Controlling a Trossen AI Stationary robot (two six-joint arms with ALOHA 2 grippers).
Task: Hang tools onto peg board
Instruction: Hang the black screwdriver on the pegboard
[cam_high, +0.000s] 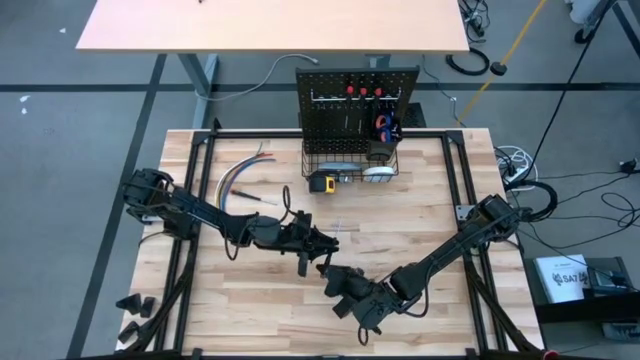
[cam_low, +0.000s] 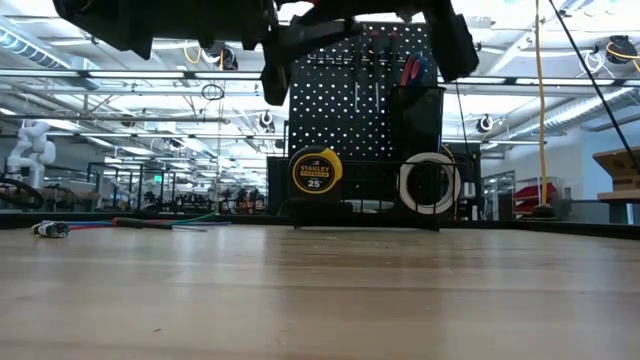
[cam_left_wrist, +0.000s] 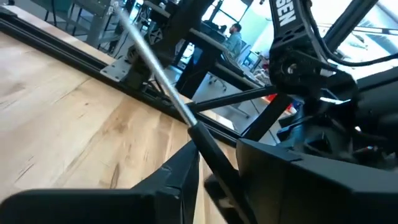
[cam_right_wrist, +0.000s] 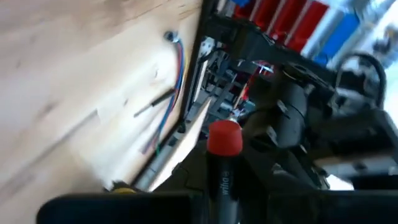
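Pale wood counter (cam_high: 400, 230) from above: both end effectors meet low centre, peg board (cam_high: 356, 105) upper centre. Left end effector (cam_left_wrist: 208, 165) loosely straddles the screwdriver's (cam_left_wrist: 152, 68) black handle; right end effector (cam_right_wrist: 222, 186) clenches its grippy red-capped handle, the better hold.

Blurred screwdriver (cam_right_wrist: 222, 163) runs off the right wrist view's edge; tools on the peg board (cam_high: 357, 105) too small to identify.

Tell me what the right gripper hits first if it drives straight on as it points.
Most likely the left gripper. The right gripper points at it from close by over mid-table, and the red-capped screwdriver it holds would probably touch first. The exact gap is unclear.
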